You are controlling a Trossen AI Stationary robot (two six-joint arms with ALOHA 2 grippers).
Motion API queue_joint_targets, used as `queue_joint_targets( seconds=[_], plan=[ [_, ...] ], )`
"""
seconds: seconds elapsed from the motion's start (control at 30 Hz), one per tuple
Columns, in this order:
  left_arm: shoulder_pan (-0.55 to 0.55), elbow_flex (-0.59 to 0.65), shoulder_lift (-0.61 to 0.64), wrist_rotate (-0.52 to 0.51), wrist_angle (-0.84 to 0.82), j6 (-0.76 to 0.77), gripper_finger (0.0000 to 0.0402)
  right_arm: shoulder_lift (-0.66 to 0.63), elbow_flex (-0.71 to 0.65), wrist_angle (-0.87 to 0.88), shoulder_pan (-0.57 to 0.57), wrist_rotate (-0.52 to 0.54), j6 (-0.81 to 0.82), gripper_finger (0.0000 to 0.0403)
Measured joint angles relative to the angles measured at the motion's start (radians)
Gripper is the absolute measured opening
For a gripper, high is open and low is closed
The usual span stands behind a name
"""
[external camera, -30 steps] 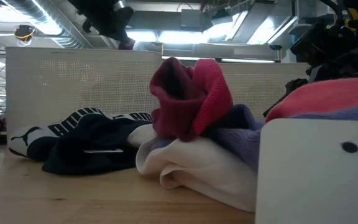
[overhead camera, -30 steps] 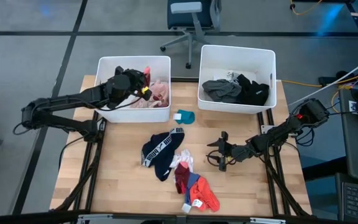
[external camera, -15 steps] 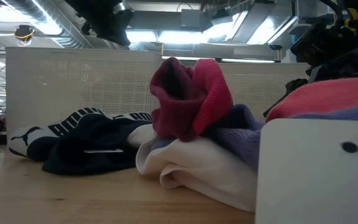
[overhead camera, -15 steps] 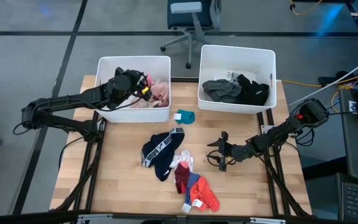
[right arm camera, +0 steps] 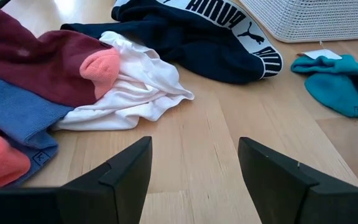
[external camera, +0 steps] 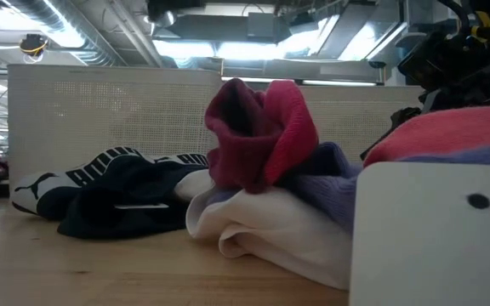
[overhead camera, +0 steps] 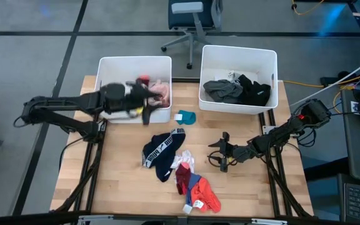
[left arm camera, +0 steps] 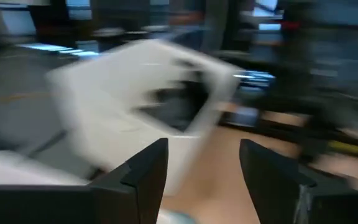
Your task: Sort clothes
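Left claw (overhead camera: 144,112) has swung off the left bin (overhead camera: 111,64) toward the surface (overhead camera: 124,187), fingers apart and empty, so looks like it's heading for the black garment (overhead camera: 161,153) next, while the right claw (overhead camera: 220,158) waits open nearby.

The left pincer (overhead camera: 144,106) is just a smear at the left bin's (overhead camera: 105,65) front wall, so no telling from above how its fingers sit. Its own wrist view is streaked too, with the white bin (left arm camera: 135,99) ahead only a blurry shape. From worktop height, a white block (external camera: 432,229) runs off the picture's edge and hides whatever's behind it.
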State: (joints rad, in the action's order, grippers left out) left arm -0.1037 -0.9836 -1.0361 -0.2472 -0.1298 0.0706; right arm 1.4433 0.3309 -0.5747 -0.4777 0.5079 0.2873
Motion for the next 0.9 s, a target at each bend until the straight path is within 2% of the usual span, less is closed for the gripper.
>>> queue_joint_targets(
  seconds=[0.1, 0.23, 0.37, 0.7, 0.9],
  plan=[
    [0.114, 0.0, -0.011, 0.07, -0.002, -0.011, 0.0187, 0.0, 0.0, 0.0, 0.0, 0.0, 0.002, 0.0238],
    [0.262, 0.0, -0.074, 0.07, -0.017, -0.052, 0.0181, 0.0, 0.0, -0.001, 0.0, 0.0, 0.004, 0.0238],
    [0.352, 0.0, -0.179, 0.07, -0.016, -0.05, 0.0178, 0.0, 0.0, -0.003, 0.0, 0.001, 0.004, 0.0238],
    [0.427, 0.001, -0.485, 0.066, 0.059, -0.019, 0.0178, 0.0, 0.0, -0.001, 0.0, 0.001, 0.004, 0.0238],
    [0.427, 0.001, -0.614, 0.265, 0.152, 0.006, 0.0178, 0.0, 0.0, 0.0, 0.0, 0.001, 0.004, 0.0238]
  ],
)
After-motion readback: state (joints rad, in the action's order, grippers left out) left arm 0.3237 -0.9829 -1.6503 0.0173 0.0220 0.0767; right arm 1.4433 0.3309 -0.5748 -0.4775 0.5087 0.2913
